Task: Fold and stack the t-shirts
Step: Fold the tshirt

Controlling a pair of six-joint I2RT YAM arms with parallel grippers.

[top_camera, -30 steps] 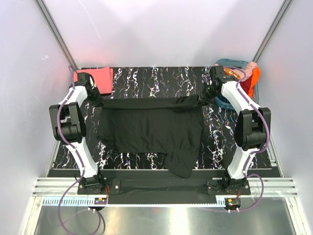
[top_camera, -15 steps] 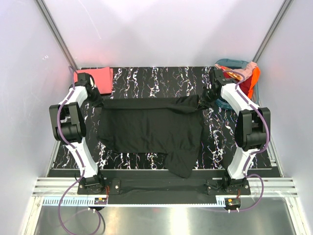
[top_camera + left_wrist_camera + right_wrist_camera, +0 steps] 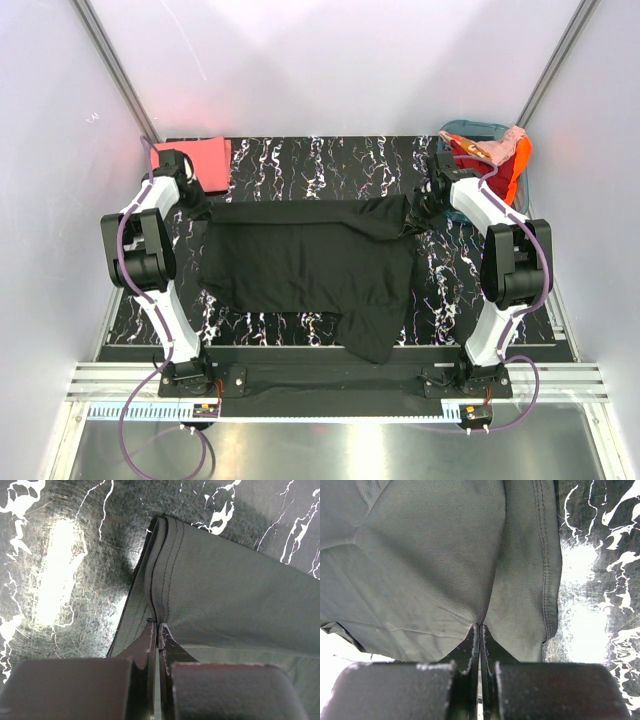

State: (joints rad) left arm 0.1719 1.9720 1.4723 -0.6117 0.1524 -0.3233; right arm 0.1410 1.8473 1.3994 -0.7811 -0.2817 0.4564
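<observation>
Both left gripper (image 3: 156,625) and right gripper (image 3: 480,626) pinch black t-shirt (image 3: 300,260) between coral t-shirt (image 3: 200,160) and seemingly full basket (image 3: 468,125).

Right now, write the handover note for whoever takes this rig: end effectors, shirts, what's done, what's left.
Left end effector: shut on the far-left corner of the black t-shirt.
Right end effector: shut on its far-right corner.
The shirt lies on the table, its far side folded over in a strip towards the near side, one sleeve trailing towards the near edge.
Done: the coral-pink t-shirt looks folded, flat at the table's far-left corner.
Left: fold the black one, then stack the two.
</observation>
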